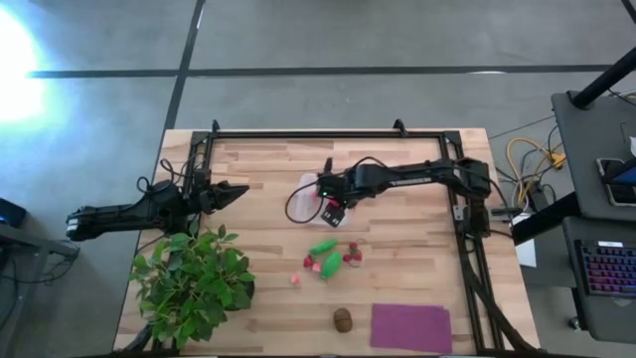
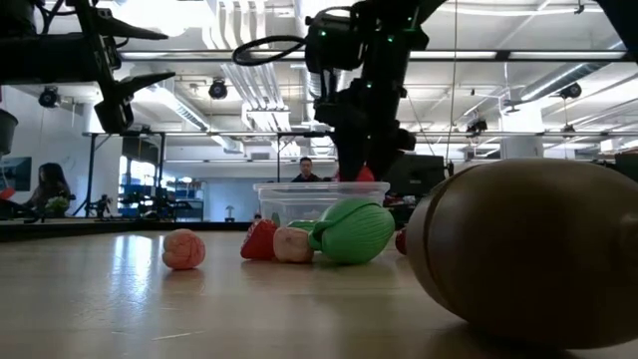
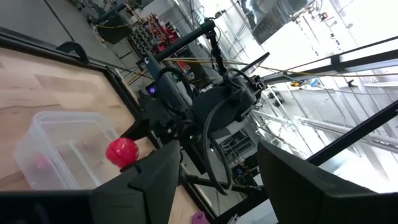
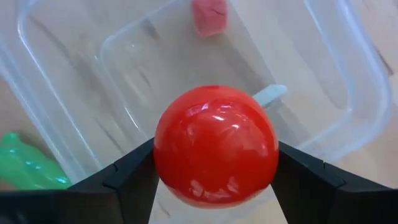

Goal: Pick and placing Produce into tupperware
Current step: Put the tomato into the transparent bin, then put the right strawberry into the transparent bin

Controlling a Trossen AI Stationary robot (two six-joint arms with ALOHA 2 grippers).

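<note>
Over on the left, the left gripper [image 1: 237, 193] hangs above bare tabletop, fingers [image 3: 292, 180] spread apart and holding nothing, right beside the leafy potted plant [image 1: 192, 280] at the table's [image 1: 417, 224] near-left corner.

Moving to the middle, the clear tupperware [image 1: 304, 199] sits on the wood, and there's already one small pink piece [image 4: 210, 17] lying inside it on the floor of the tub. Right at its edge, the right gripper [image 1: 334, 211] is poised over the container, jaws clamped either side of a glossy red ball [image 4: 215, 146] — a round toy fruit, held clear of the bottom, directly above the open tub.

Just nearer the front edge, the rest of the produce waits in a loose cluster: one green oblong piece [image 1: 322, 247], a second green one [image 1: 331, 265] close beside it, a little red piece [image 1: 310, 263] touching that, another red bit [image 1: 352, 253] on the far side, and a pink ball [image 1: 295, 279] a little apart.

Further right and toward the front, the brown kiwi [image 1: 343, 319] stands alone, next to the flat purple mat [image 1: 410, 327].
</note>
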